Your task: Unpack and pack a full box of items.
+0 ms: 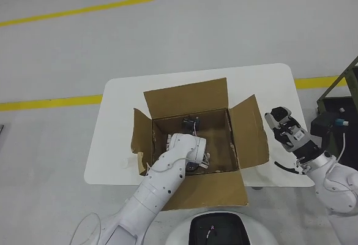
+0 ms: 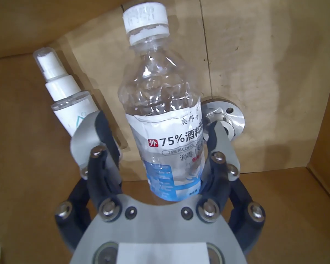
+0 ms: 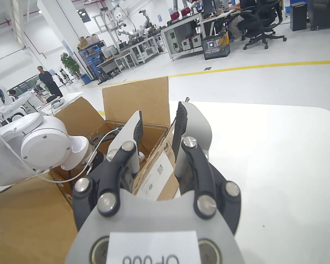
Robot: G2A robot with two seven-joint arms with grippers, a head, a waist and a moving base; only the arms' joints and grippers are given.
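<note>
An open cardboard box (image 1: 190,97) stands in the middle of the white table (image 1: 261,82). My left arm goes down into it. Inside, a crumpled clear alcohol bottle (image 2: 159,91) with a white cap sits between the fingers of my left gripper (image 2: 156,123). The jaws are spread around its labelled lower half; one finger is at the bottle's side, and a gap shows at the other. My right gripper (image 1: 283,125) hovers open and empty over the table's right edge, beside the box's right flap (image 3: 154,171).
A white spray bottle (image 2: 63,89) leans against the box wall beside the left gripper. A round metal flange (image 2: 226,119) lies on the box floor behind the other finger. A dark cart (image 1: 350,104) stands off the table's right side.
</note>
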